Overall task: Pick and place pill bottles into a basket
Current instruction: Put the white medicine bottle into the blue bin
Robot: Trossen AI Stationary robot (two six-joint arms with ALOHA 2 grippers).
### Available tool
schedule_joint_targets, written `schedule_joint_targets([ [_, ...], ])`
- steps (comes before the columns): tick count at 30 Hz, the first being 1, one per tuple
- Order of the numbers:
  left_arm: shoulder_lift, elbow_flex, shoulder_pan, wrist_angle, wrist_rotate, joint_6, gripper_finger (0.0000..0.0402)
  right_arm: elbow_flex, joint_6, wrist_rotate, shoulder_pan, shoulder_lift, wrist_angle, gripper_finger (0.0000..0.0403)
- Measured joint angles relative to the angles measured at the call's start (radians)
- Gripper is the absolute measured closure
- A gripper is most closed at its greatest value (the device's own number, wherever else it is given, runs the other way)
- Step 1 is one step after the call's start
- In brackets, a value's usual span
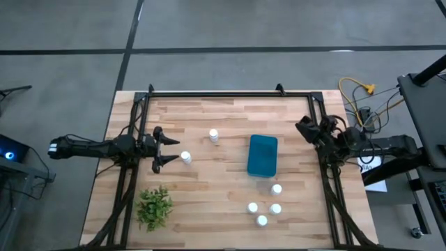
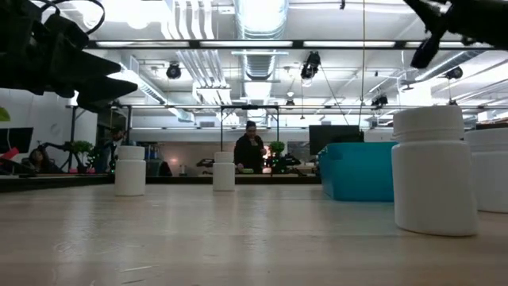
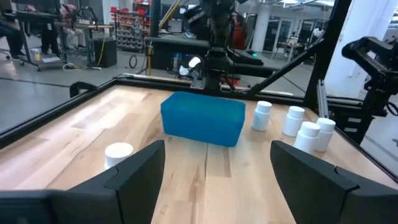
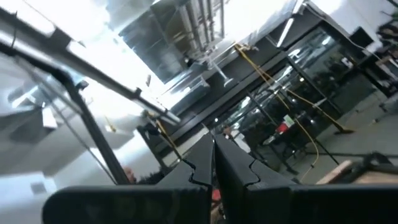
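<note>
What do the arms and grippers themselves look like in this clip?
Both arms are black and slender, built of jointed segments. The left gripper has two flat, tapering black fingers. The right gripper has matching dark fingers with stepped, notched inner edges. Black cabling bunches around the right arm. No markings are legible.

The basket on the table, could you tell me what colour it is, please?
Teal-blue all over; the basket shows best in the high view.
</note>
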Motion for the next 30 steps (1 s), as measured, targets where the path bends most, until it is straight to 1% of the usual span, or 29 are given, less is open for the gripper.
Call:
schedule_joint_targets([
  [4, 0.001, 0.0, 0.0, -0.001, 0.0, 0.013, 0.0127, 0.119, -0.093, -0.049, 0.0, 0.102, -0.013, 0.0394],
  [7, 0.001, 0.0, 0.0, 0.0, 0.0, 0.014, 0.0127, 0.234, -0.159, -0.108, 0.0, 0.175, -0.103, 0.0394],
  [12, 0.002, 0.0, 0.0, -0.001, 0.0, -0.003, 0.0127, 0.464, -0.182, -0.174, 0.0, 0.289, -0.445, 0.0394],
  [17, 0.003, 0.0, 0.0, 0.0, 0.0, -0.004, 0.0127, 0.696, -0.24, -0.276, 0.0, 0.42, -0.779, 0.0394],
  [21, 0.002, 0.0, 0.0, -0.001, 0.0, -0.004, 0.0127, 0.874, -0.25, -0.342, 0.002, 0.527, -1.052, 0.0394],
  [26, 0.002, 0.0, 0.001, 0.0, 0.0, -0.004, 0.0127, 1.07, -0.26, -0.369, 0.021, 0.659, -1.416, 0.0394],
  [30, 0.001, 0.0, 0.001, -0.001, 0.0, -0.004, 0.0127, 1.199, -0.264, -0.386, 0.033, 0.767, -1.647, 0.0394],
])
